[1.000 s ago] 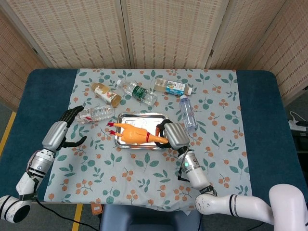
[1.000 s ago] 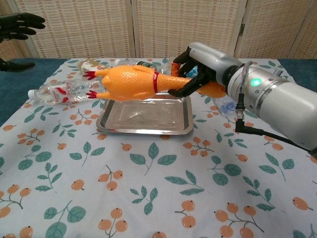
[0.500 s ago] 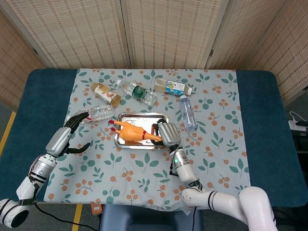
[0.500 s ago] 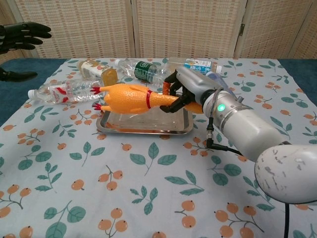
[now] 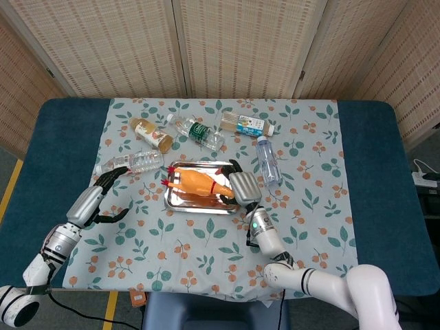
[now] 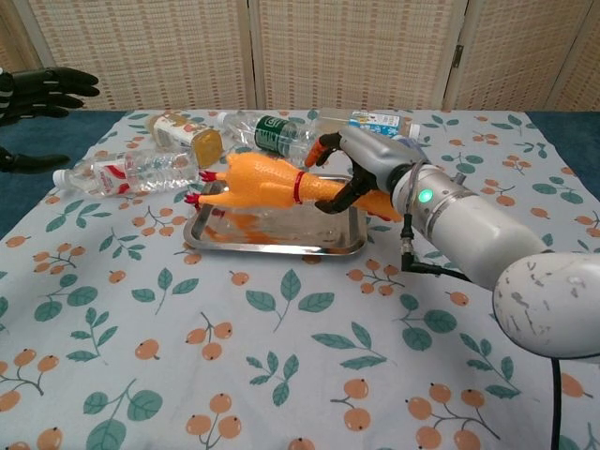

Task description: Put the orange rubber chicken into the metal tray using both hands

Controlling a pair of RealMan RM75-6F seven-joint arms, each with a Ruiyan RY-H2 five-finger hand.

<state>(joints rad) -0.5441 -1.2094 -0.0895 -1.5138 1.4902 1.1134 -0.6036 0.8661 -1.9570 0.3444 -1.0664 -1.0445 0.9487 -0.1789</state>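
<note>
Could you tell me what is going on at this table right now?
The right hand grips the orange rubber chicken by its neck end and holds it low over the metal tray. The left hand is spread open off to the side, touching nothing. Several plastic bottles lie on the cloth behind the tray.
</note>
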